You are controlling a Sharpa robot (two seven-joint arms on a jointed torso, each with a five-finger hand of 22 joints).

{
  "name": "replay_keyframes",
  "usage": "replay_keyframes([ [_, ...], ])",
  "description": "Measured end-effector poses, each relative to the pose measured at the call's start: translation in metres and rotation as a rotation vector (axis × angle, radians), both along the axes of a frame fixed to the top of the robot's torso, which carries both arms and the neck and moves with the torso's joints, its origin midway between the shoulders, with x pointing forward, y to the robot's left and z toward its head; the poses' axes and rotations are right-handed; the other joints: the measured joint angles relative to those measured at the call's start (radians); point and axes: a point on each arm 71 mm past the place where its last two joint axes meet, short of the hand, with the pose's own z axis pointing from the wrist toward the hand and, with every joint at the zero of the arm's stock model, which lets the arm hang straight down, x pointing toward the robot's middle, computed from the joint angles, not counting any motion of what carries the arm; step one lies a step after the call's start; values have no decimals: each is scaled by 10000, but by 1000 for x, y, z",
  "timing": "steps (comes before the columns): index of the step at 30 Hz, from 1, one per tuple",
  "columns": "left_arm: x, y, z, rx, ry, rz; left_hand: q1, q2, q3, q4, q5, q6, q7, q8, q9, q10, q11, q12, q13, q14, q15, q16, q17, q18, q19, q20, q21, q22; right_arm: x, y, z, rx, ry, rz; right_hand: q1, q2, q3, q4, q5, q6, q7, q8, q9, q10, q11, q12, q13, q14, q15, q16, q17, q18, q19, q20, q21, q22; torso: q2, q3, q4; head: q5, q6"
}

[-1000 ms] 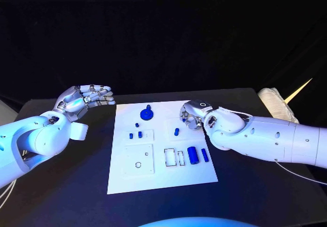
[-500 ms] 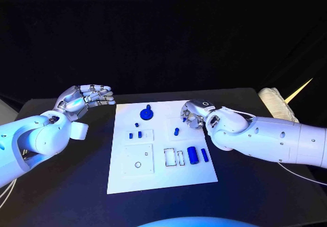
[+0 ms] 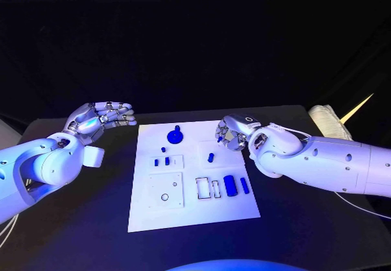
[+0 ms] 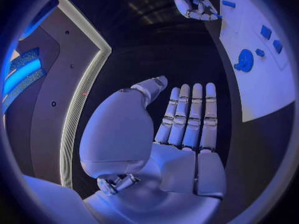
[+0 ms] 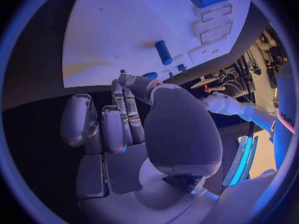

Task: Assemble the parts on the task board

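The white task board (image 3: pixel 192 212) lies mid-table. On it are a blue round knob (image 3: pixel 175 135), three small blue pieces (image 3: pixel 162 161) near its left side, one small blue piece (image 3: pixel 211 157) in the middle, and two blue cylinders (image 3: pixel 230 185) beside empty slots (image 3: pixel 208 188). My right hand (image 3: pixel 232 135) hovers over the board's far right edge with fingers curled toward the thumb (image 5: pixel 177 129); they hold a small blue piece. My left hand (image 3: pixel 101 118) floats off the board's far left corner, its fingers (image 4: pixel 190 114) straight and side by side, holding nothing.
A pale cloth-like bundle (image 3: pixel 330 121) with a thin light stick (image 3: pixel 357 108) sits at the table's far right corner. Bare black table (image 3: pixel 73 220) surrounds the board on both sides.
My right hand has drifted slightly toward the far right, away from the small middle piece. The left hand and all other parts stay where they were.
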Motion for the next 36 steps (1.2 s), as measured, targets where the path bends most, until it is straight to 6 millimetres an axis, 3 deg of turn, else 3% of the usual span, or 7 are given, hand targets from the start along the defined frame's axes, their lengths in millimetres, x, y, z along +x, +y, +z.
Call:
replay_keyframes([
  [9, 0, 0, 0, 4, 7, -1, 0, 0, 0, 0, 0, 0, 0, 0, -1, 0, -1, 0, 0, 0, 0, 0, -1, 0, 0, 0, -5, -2, -19, 25, 11, 453, 12, 775, 0, -1, 28, -28, -4, 0, 0, -9, 14, 24, -24, -22, -20, 0, 0, 0, 0, 0, 0, 0, 0, -1, -5, -4, 6, 171, 14],
  [21, 1, -3, -1, -10, 13, -44, 0, 0, 0, 0, 0, 0, 0, -3, -2, 0, 0, 0, 0, 0, 0, 0, -2, -1, 0, 0, -35, -10, -41, 76, 14, 731, 16, 2105, 0, -2, 27, -28, -23, -2, -1, -3, 9, 95, -93, -42, -13, 0, 1, 0, 24, 0, 37, -37, 117, -1, -18, -29, 16, 800, -145],
  [28, 1, -6, -1, -32, 14, -99, 0, 0, 0, 0, 0, 0, 0, -3, -2, 1, -1, 0, 0, 0, 0, 0, -2, 0, 0, 0, -35, -10, -51, 103, 1, 676, 213, 2729, 0, -3, 26, -29, 24, -6, -6, 4, 15, 127, -123, -62, -13, 0, 1, 0, 23, 1, 37, -37, 117, 6, -21, -42, 18, 1216, -314],
  [36, 2, -8, -1, -20, -18, -148, 0, 0, 0, 0, 0, 0, 0, -3, -3, 1, -1, -38, -1, -36, 36, 0, 7, 0, 0, 0, -35, -24, -64, 123, -17, 551, 445, 3220, -5, -3, 21, -32, 23, -19, -18, 3, 22, 128, -123, -75, -16, 0, 1, 0, 23, 0, 37, -37, 117, 5, -11, -35, 23, 1515, -514],
])
